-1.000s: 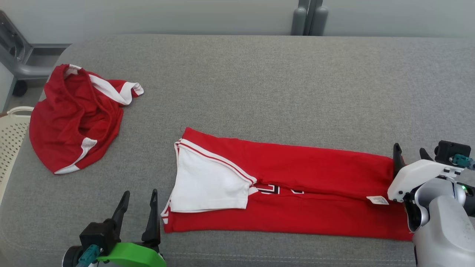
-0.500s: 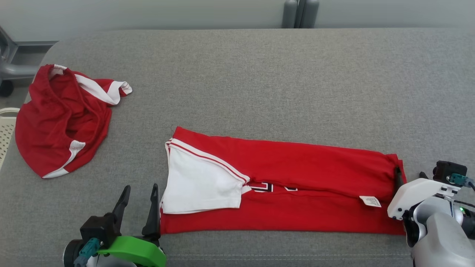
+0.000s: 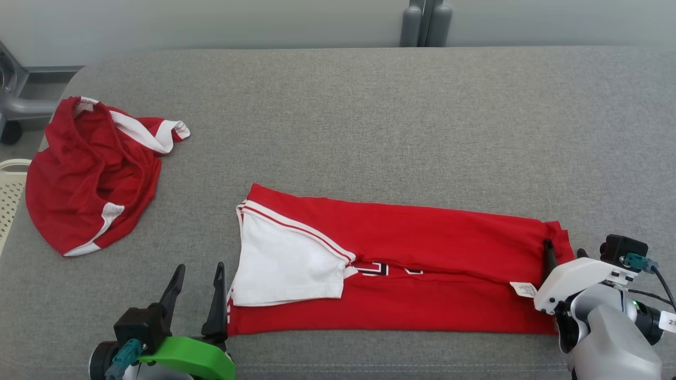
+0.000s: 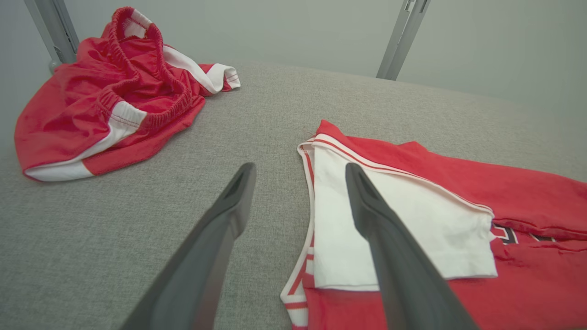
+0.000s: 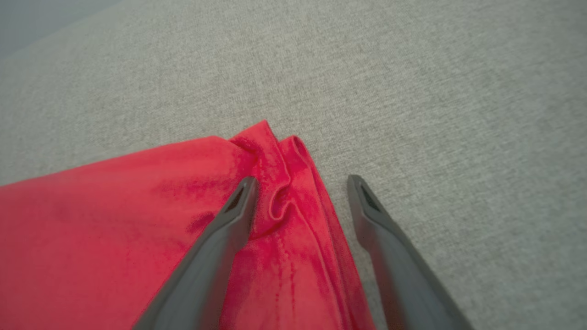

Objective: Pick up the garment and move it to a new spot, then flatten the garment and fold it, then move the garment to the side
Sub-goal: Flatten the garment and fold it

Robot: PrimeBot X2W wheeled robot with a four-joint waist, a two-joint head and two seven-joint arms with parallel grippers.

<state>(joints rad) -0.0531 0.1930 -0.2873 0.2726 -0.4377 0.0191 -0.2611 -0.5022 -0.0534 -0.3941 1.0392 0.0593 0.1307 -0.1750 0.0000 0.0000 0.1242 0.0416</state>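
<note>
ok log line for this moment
garment: red-and-white fabric jersey, folded lengthwise | left gripper: open at sleeve end | right gripper: open, straddling opposite end

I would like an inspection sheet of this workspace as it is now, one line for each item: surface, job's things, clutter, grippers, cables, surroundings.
Surface: grey cloth-covered table, flat, no stains seen.
Job's things: red shirt folded into a long strip, white sleeve on top at its left end, label near its right end.
Clutter: crumpled red shorts at far left; pale basket past the left edge.
Grippers: left gripper open, beside the shirt's left end; right gripper open, astride the shirt's bunched right corner.
Cables: black cable behind the right gripper.
Surroundings: grey wall, grey posts behind the table.
</note>
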